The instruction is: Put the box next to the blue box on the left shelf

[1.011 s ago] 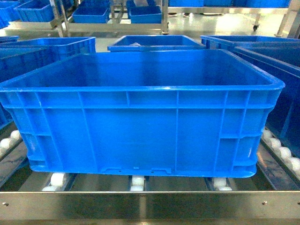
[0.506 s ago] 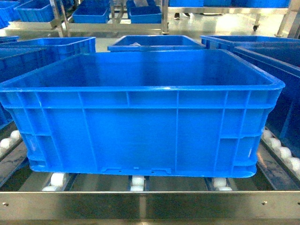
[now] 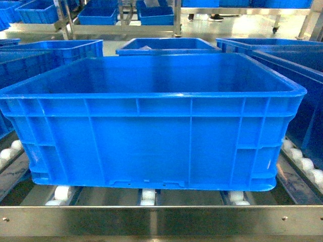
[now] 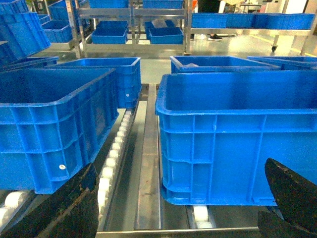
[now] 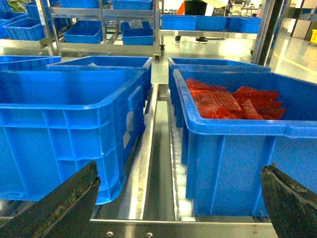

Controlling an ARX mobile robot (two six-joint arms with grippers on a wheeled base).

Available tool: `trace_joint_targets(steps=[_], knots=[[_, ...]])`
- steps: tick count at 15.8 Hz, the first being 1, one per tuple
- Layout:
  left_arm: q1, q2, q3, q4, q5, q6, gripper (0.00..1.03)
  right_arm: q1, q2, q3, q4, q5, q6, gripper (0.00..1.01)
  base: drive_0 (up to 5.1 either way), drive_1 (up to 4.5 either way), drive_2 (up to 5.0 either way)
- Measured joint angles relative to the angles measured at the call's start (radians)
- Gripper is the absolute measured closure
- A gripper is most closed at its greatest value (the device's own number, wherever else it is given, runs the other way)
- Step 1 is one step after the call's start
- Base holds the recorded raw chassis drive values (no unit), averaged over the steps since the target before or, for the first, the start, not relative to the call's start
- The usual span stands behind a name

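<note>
Looked stiff, bulky, rib-sided: the box, free-rolling on the shelf. Best taken under its thick rim. Left gripper and right gripper spread wide, empty.

Red packets fill right crate; background racks.

So the big blue ribbed plastic crate sits on the metal roller rack, right behind its near rail. Another blue open crate is just left, and a blue crate of red packets just right.
</note>
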Motion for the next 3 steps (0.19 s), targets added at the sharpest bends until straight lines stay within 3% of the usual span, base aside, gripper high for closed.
trace_joint_targets(steps=[3], knots=[[0.0, 0.0, 0.0, 0.0, 0.0, 0.0, 0.05, 0.0, 0.0, 0.0, 0.0, 0.0, 0.0, 0.03, 0.0, 0.0, 0.0]])
